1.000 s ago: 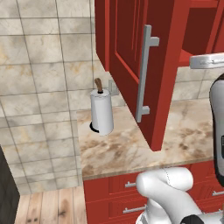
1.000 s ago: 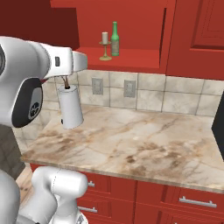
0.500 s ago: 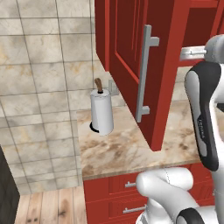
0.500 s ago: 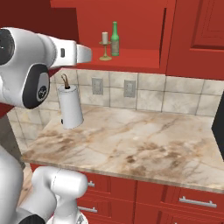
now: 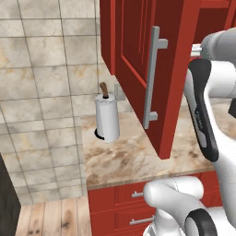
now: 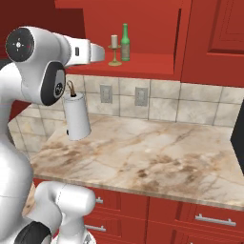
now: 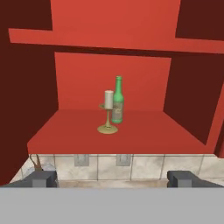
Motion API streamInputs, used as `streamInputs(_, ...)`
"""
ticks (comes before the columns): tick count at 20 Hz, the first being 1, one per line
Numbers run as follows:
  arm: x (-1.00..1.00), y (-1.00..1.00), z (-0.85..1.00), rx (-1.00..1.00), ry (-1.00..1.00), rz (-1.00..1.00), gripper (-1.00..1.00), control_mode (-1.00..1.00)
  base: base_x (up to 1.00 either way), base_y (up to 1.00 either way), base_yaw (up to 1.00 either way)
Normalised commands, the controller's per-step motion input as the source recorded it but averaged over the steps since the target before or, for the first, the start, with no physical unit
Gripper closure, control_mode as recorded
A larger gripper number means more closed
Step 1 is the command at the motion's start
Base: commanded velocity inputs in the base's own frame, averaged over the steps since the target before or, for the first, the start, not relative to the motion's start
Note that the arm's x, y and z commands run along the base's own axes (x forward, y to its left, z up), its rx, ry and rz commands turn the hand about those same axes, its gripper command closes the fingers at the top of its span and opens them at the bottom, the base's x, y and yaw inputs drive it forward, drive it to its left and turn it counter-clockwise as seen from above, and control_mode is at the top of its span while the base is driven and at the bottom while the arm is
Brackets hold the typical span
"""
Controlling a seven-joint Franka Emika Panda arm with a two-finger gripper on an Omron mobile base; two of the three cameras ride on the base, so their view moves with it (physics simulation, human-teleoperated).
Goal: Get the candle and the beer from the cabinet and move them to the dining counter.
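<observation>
1. The candle (image 7: pixel 108 112) stands upright on the bottom shelf of the open cabinet (image 6: pixel 143 66), near the middle of the shelf. Its round flat base lets it rest steady there.
2. The beer (image 7: pixel 117 100) stands upright just beside the candle, a little behind it and to its right in the hand view. I cannot tell if the two touch. Because they stand so close, a grasp on one may knock the other.
3. The pincer (image 7: pixel 112 177) is wide open and holds nothing. It is in front of the shelf, still apart from both things, and it points straight at them. I judge this is the approach for the first pick, probably the candle, which is nearer.
4. The cabinet door (image 5: pixel 152 78) is swung out, so the shelf is free to reach.
5. Below the cabinet lies the marbled bench (image 6: pixel 143 152) against the tiled wall, with a paper towel roll (image 6: pixel 76 116) standing on it.
</observation>
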Motion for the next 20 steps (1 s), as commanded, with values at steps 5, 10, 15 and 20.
streamInputs(5, 0.36, 0.21, 0.0, 0.0, 0.0, 0.0, -1.0, -1.0, 0.0, 0.0, 0.0)
streamInputs(10, 0.48, 0.09, 0.0, 0.0, 0.0, 0.0, -1.0, -1.0, 0.0, 0.0, 0.0)
streamInputs(15, 0.4, 0.0, -0.1, 0.0, 0.0, 0.0, -1.0, -1.0, 0.0, 0.0, 0.0)
streamInputs(20, 0.41, 0.0, -0.15, 0.0, 0.0, 0.0, -1.0, -1.0, 0.0, 0.0, 0.0)
